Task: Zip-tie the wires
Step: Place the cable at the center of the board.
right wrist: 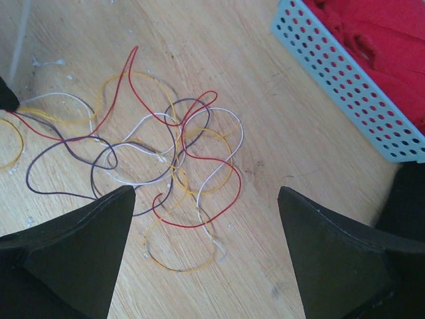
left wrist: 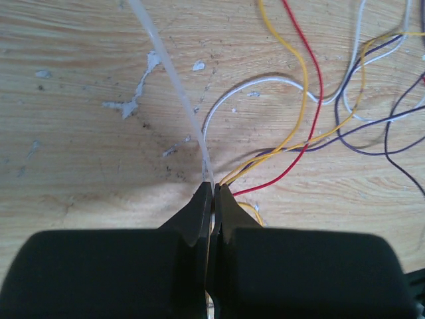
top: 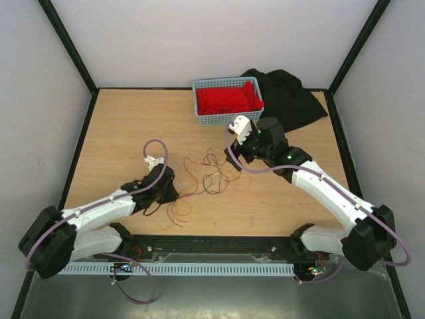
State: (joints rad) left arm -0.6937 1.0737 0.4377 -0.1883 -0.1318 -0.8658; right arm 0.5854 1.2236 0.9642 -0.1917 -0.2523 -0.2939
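Note:
The wires [top: 207,174] lie in a loose curly tangle of red, yellow, white and dark purple strands on the wooden table. My left gripper [left wrist: 214,188] is shut on the zip tie [left wrist: 174,93], a whitish translucent strip that runs up and to the left from the fingertips. Several wires [left wrist: 302,106] pass right beside and under its right finger. In the top view the left gripper [top: 164,189] sits at the tangle's left end. My right gripper [right wrist: 206,191] is open and empty, hovering over the right part of the wires [right wrist: 169,149]. It shows in the top view [top: 238,154] too.
A light blue perforated basket [top: 200,114] holding a red cloth [top: 229,98] stands at the back centre. It is near the right gripper in the right wrist view [right wrist: 345,73]. A black cloth [top: 292,96] lies at the back right. White flecks mark the table [left wrist: 129,103].

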